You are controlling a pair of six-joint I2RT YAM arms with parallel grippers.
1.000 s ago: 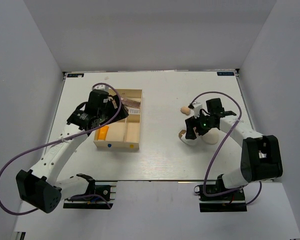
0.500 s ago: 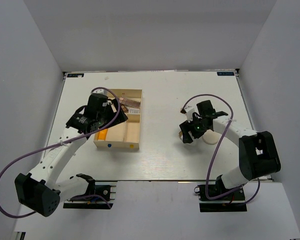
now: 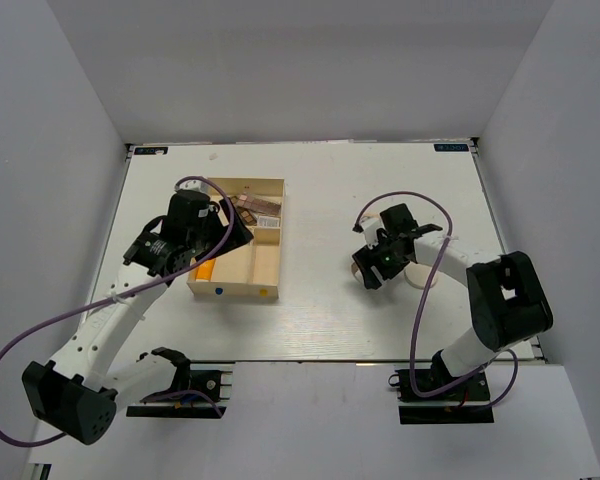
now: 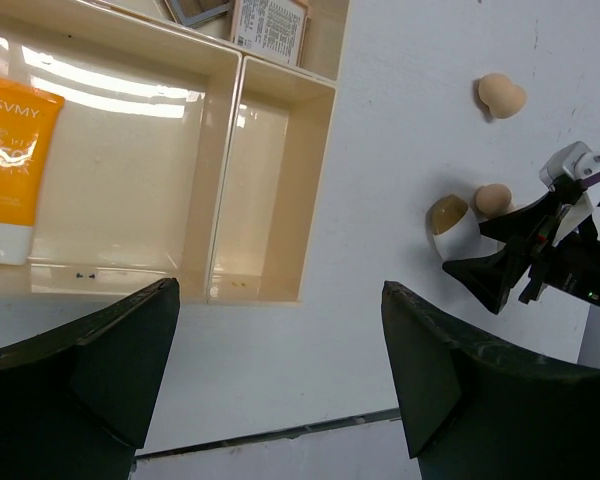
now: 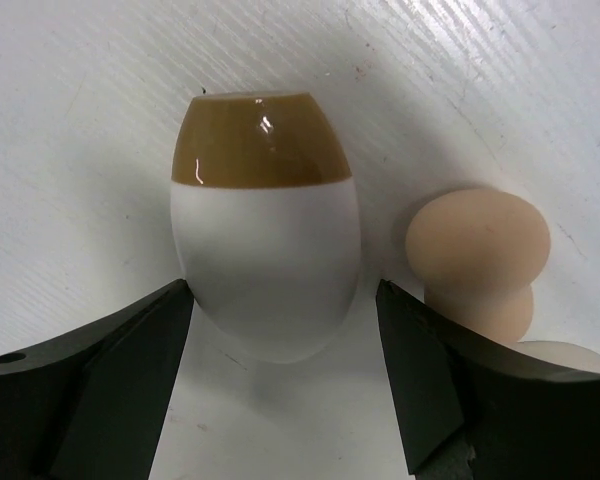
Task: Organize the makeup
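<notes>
My right gripper (image 5: 280, 305), shifted leftward over the last second, stands open astride the brown-capped white oval piece (image 5: 265, 270) on the table (image 5: 70, 110), tan sponge (image 5: 477, 245) just beside; my left gripper (image 4: 280, 350) hangs open over the box (image 4: 225, 180) holding the orange tube (image 4: 10, 165).

Orange tube (image 4: 10, 160): "SVMY" in white capitals near its top, with a white sun-like emblem just below; it lies in the wide compartment of the wooden box (image 4: 225, 180).
Flat pack (image 4: 270, 20): a pale label with several lines of fine print, too small to read; it sits in the far compartment.
Box near wall: one blue dot (image 3: 219, 292) and one yellow dot (image 3: 264, 293), no lettering legible.
Table far corners: small stickers (image 3: 148, 150), their print unreadable.
</notes>
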